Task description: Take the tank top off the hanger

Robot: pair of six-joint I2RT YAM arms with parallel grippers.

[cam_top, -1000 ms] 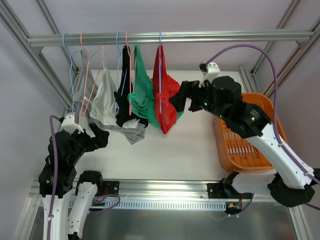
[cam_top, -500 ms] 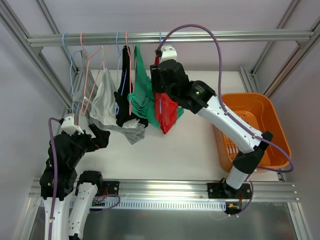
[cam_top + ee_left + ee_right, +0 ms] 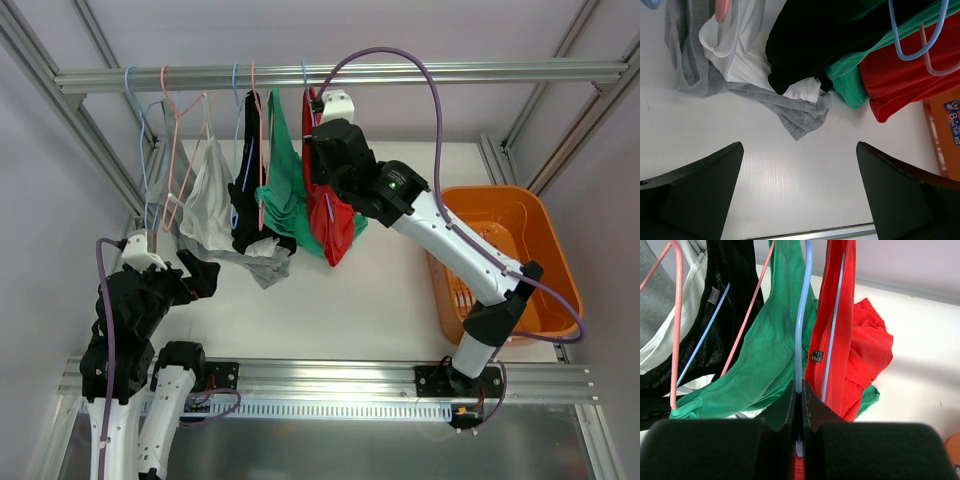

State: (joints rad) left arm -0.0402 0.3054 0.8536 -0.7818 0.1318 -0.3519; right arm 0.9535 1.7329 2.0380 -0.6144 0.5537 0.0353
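From above, the long aluminium rail [image 3: 340,75] spans the frame, with a row of garments hanging under it. The red fabric tank top [image 3: 330,215] hangs below the rail's middle on a light-blue wire hanger [image 3: 304,88]. It is at the right end of the row, touching a green fabric top [image 3: 285,190]. The right gripper [image 3: 315,125] sits just under the rail at that hanger. The left gripper [image 3: 200,272] is low, well below the rail's left end. An orange plastic basket [image 3: 510,230] rests on the white table [image 3: 370,300] below the rail's right end.

In the left wrist view, the left gripper [image 3: 799,146] is released. Its dark fingers [image 3: 700,195] stand wide apart with only table [image 3: 790,170] between them. Beyond them lie a grey cloth [image 3: 795,110], a black garment [image 3: 810,45], the green top [image 3: 855,85] and the tank top [image 3: 900,80].

In the right wrist view, the right gripper [image 3: 799,390] is clenched on the hanger [image 3: 800,315], its fingers pressed against the wire (no gap shows). The tank top [image 3: 860,350] is on the hanger, just right of the clamp, and the green top [image 3: 770,355] is on the left.
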